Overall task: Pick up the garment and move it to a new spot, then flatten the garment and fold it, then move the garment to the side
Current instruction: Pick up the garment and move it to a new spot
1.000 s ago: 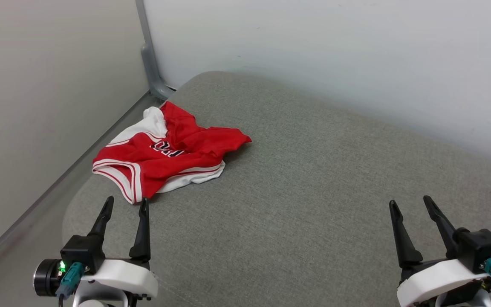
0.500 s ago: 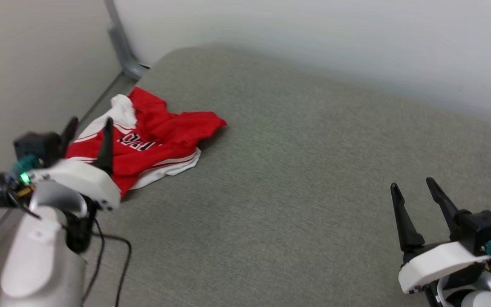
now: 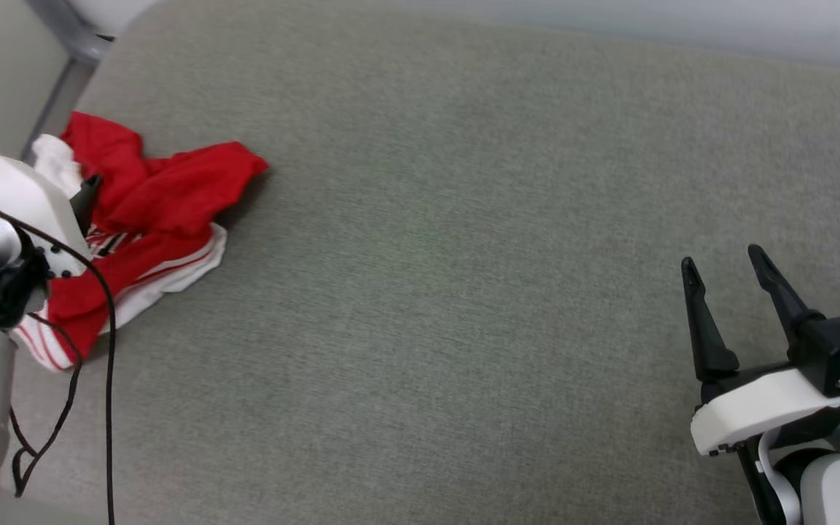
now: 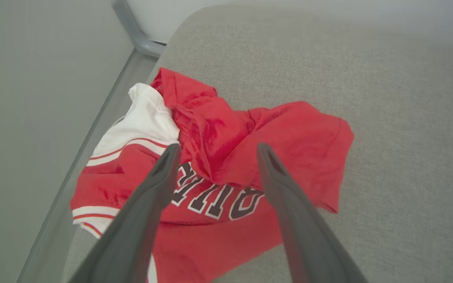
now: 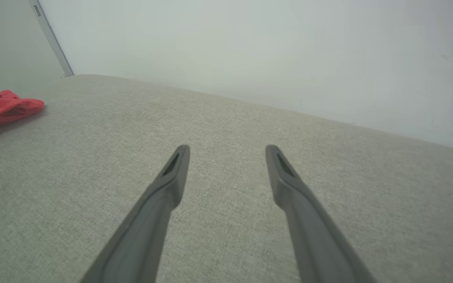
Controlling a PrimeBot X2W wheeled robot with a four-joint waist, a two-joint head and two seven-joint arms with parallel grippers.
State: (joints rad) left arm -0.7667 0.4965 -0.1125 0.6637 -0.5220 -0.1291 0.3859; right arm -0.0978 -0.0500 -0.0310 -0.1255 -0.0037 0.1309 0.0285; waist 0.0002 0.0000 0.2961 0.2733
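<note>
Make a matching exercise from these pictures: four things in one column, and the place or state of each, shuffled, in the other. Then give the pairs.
Column one
1. garment
2. left gripper
3. right gripper
4. cushion

Column two
A. open, over bare grey fabric
B. crumpled, near the left edge
C. grey, woven, mostly bare
D. open, pointing at red cloth

Pairs: 1-B, 2-D, 3-A, 4-C

Looks like a bare lab or test booth, plain pale wall panels (image 5: 250,47), grey metal post (image 4: 130,25) at the corner, large grey fabric-covered cushion (image 3: 464,292) as work surface, exact room type unclear
</note>
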